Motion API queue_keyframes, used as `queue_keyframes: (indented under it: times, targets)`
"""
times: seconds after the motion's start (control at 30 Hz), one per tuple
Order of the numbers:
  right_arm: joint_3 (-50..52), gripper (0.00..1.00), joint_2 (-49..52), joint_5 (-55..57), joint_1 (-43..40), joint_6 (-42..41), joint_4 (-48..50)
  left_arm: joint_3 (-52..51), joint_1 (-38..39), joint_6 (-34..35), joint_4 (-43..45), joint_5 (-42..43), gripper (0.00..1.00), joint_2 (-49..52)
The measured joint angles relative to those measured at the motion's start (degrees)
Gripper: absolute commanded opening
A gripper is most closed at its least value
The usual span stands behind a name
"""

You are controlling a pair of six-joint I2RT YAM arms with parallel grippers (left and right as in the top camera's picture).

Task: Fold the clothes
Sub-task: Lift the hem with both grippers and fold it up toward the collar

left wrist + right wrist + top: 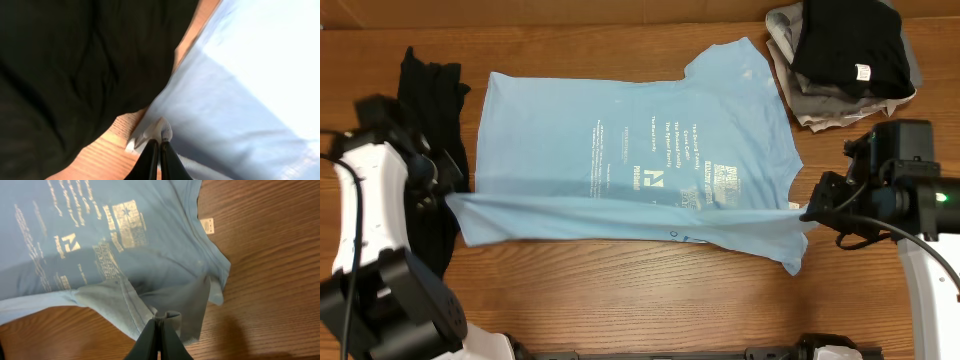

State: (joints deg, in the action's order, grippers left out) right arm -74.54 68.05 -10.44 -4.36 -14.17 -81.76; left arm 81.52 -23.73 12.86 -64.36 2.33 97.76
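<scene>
A light blue T-shirt (620, 130) with white print lies spread on the wooden table (620, 300), its near edge lifted and stretched taut between my two grippers. My left gripper (446, 197) is shut on the shirt's left hem corner; in the left wrist view the fingertips (160, 144) pinch a whitish bit of fabric (162, 129). My right gripper (807, 212) is shut on the right end. The right wrist view shows its tips (161, 319) clamped on a bunched fold of the T-shirt (100, 240). A long black garment (430, 95) lies at the left, under my left arm.
A pile of folded clothes, black on grey (845, 55), sits at the back right corner. The black garment (75, 65) lies close beside the shirt's left edge. A small white label (207, 225) shows at the shirt's collar. Bare wood runs along the table's near side.
</scene>
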Motion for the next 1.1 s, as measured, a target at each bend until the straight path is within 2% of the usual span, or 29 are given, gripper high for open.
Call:
queue_keyframes:
  times: [0.13,0.3,0.53,0.7,0.9,1.1]
  targets:
    - [-2.89,0.04,-2.56,-0.02,0.00,-0.87,-1.53,7.48,0.00,-1.46,-5.60,1.16,0.04,-4.79]
    - [-3.89,0.04,-5.64,0.00,0.00,-1.68,-3.63,11.67,0.00,-2.58,-8.83,1.75,0.04,-11.78]
    - [-5.49,0.04,-7.37,0.00,0.00,-2.08,-8.59,12.02,0.02,-5.07,-12.48,1.79,0.04,-19.87]
    - [-13.51,0.04,-7.85,0.13,0.00,-0.74,-12.96,12.02,0.02,-6.27,-15.02,1.55,0.04,-23.96]
    - [-16.44,0.04,-9.07,0.17,0.00,0.28,-15.56,12.07,0.02,-7.08,-19.61,-0.85,0.04,-24.83]
    - [-15.34,0.04,-6.75,0.15,0.00,1.88,-15.50,10.43,0.02,-6.88,-19.58,-3.61,0.04,-24.83]
